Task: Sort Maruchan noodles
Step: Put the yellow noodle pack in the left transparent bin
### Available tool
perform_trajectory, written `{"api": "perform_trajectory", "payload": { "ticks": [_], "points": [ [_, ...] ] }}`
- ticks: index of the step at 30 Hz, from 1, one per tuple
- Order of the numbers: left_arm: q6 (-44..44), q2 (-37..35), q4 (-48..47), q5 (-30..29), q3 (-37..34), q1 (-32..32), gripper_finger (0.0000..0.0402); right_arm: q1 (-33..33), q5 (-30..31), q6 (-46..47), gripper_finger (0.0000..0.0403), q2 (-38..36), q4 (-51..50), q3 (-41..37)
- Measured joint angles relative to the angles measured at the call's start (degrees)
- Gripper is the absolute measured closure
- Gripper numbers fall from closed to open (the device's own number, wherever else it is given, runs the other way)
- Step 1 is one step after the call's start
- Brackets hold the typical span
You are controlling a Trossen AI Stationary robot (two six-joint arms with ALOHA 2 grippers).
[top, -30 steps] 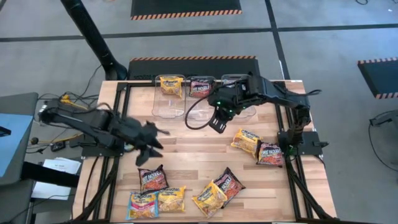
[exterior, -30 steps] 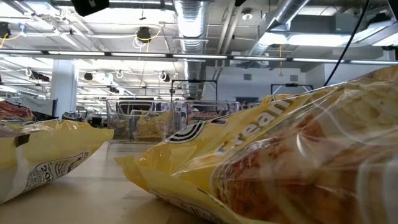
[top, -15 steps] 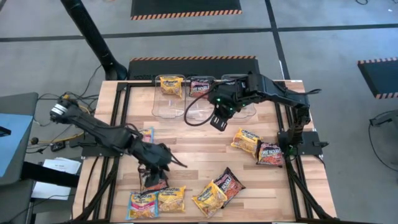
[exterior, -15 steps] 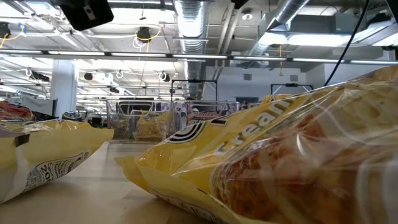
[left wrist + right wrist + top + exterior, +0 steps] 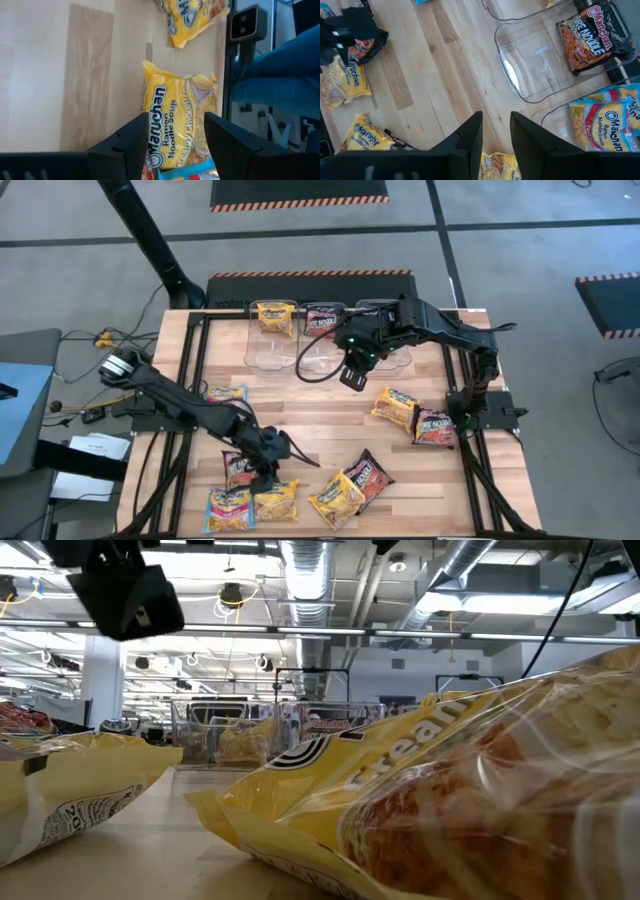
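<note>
A: What lies nearest the front edge of the table (image 5: 300, 425)?

B: A row of Maruchan noodles (image 5: 275, 500), yellow, maroon and blue packets. The left end effector (image 5: 268, 477) hangs over a yellow Creamy Chicken packet (image 5: 181, 117), fingers (image 5: 127, 142) parted and holding nothing.

A: And farther back?

B: Two more packets (image 5: 415, 416) lie on the right side. Beyond them the right end effector (image 5: 350, 376) hovers near the clear bins (image 5: 268, 345), open and empty. The bins hold a yellow, a maroon (image 5: 587, 37) and two blue packets.
</note>
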Motion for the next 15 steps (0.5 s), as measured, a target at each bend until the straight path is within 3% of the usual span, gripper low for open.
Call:
{"api": "perform_trajectory", "payload": {
  "ticks": [15],
  "points": [
    [-1.2, 9.3, 2.0, 5.5, 0.0, -1.3, 0.0225, 0.0, 0.0, -0.3, 0.0278, 0.0, 0.0, 0.0]
  ]
}}
